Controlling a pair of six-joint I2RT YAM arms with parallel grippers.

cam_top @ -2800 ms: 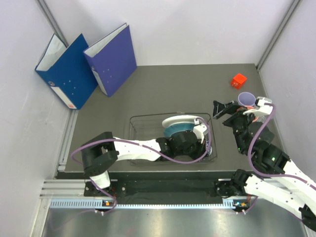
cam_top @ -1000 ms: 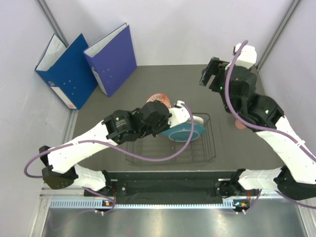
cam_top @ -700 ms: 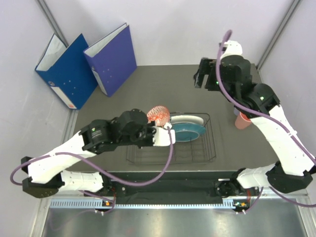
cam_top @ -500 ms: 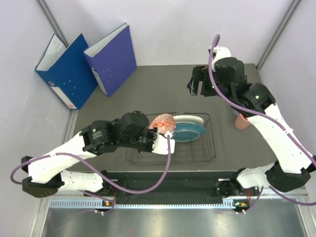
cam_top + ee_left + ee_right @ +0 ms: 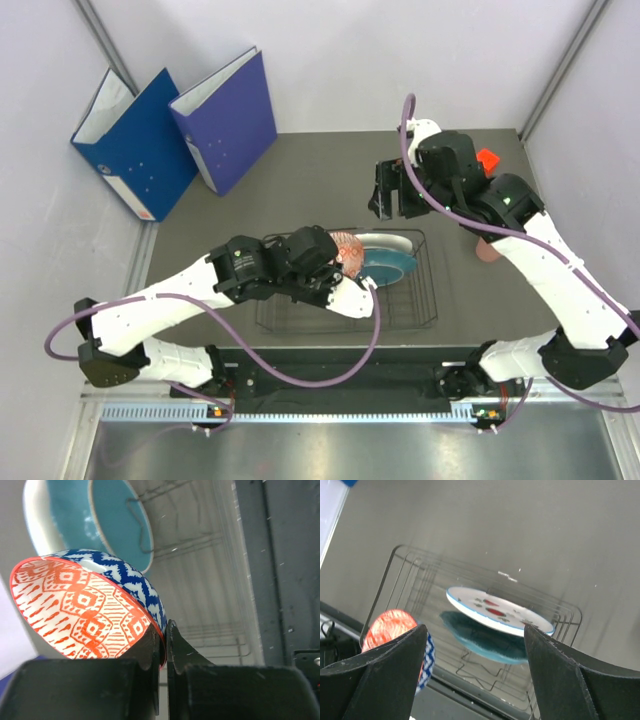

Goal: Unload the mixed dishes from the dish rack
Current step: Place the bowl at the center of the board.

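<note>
Two plates stood in the rectangular dish rack of thin dark wire (image 5: 410, 300) at the centre of the top view. One was a round teal plate (image 5: 392, 266); just above it in the frame was a white plate with red-green marks (image 5: 392, 241).

The left gripper (image 5: 164, 630) was pinched narrow on the rim of the small bowl, red-patterned inside and blue zigzag outside (image 5: 90, 605). The bowl hung tilted over the rack, just beside the teal plate; contact could not be told.

The right gripper (image 5: 475, 630) was spread wide and empty above the rack's upper edge, looking down on both plates. A salmon-pink cup (image 5: 487, 250) sat on the table at the right of the frame, partly hidden by the right arm.

Judgement: the step in hand was handing the bowl from the left gripper to the right.
- The hold was on a thin rim only, so the bowl could swing or slip.
- Best to hold it steady up there for the right gripper to take, clear of the wires and the teal plate.
- The right arm should come in and grip the bowl with care, as both arms crowd one spot.
</note>
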